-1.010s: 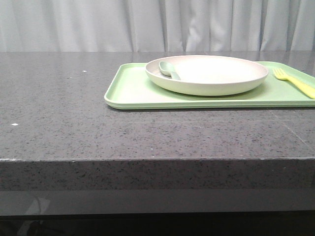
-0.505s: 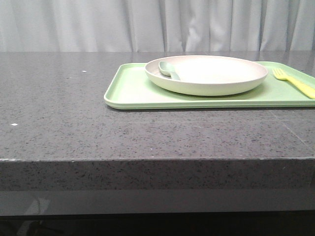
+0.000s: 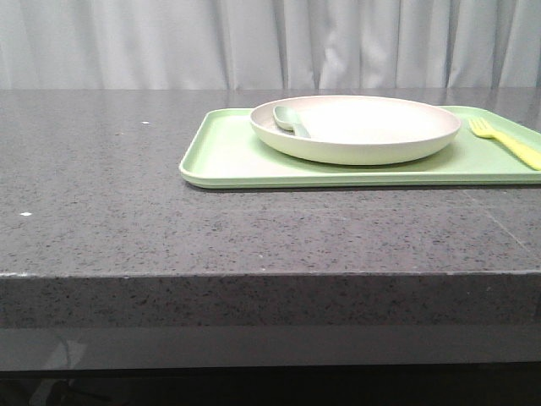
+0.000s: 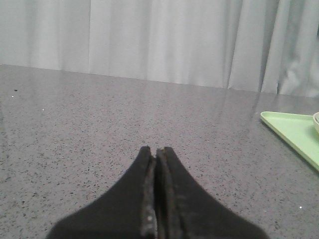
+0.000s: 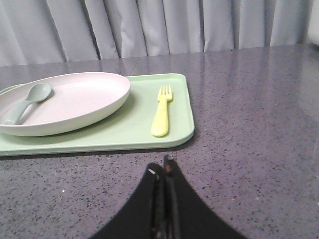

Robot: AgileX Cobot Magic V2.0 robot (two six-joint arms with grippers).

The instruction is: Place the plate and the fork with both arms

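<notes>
The pinkish-cream plate point(image 3: 372, 127) sits on a light-green tray point(image 3: 228, 156) at the table's right; it also shows in the right wrist view point(image 5: 75, 99). A grey-green spoon point(image 3: 290, 120) lies in the plate. The yellow fork point(image 3: 507, 142) lies on the tray right of the plate, seen also in the right wrist view point(image 5: 162, 112). My left gripper point(image 4: 155, 152) is shut and empty, low over bare table well left of the tray. My right gripper point(image 5: 162, 169) is shut and empty, just in front of the tray's near edge. Neither gripper shows in the front view.
The tray's left corner point(image 4: 294, 132) shows at the edge of the left wrist view. The dark speckled stone table point(image 3: 101, 194) has a front edge near the camera. A pale curtain point(image 3: 254, 42) hangs behind the table.
</notes>
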